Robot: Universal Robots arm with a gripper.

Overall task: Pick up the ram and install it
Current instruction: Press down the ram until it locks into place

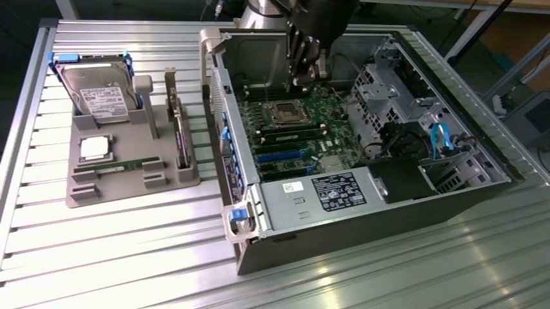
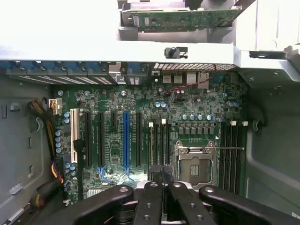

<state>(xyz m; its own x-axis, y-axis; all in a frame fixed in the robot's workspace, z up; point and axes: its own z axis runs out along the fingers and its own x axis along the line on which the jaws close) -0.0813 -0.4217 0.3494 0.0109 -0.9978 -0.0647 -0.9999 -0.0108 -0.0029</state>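
A thin green ram [image 1: 120, 166] lies flat in the grey parts tray [image 1: 129, 193], at the exterior view's left. My gripper [image 1: 305, 80] hangs inside the open computer case [image 1: 361, 212], above the motherboard [image 1: 297, 138] and just past the CPU socket [image 1: 284, 114]. In the wrist view the gripper [image 2: 161, 182] is shut, its black fingers [image 2: 149, 201] pressed together over the near end of the long memory slots [image 2: 158, 143] beside the socket [image 2: 194, 161]. I see no green stick between the fingers. A ram sits in one of those slots.
The tray also holds a hard drive [image 1: 102, 93], a square silver processor [image 1: 94, 148] and an upright expansion card [image 1: 179, 132]. Drive cages and blue cables [image 1: 442, 141] fill the case's right side. The case walls [image 1: 219, 96] rise around the board, on a ribbed aluminium table [image 1: 129, 257].
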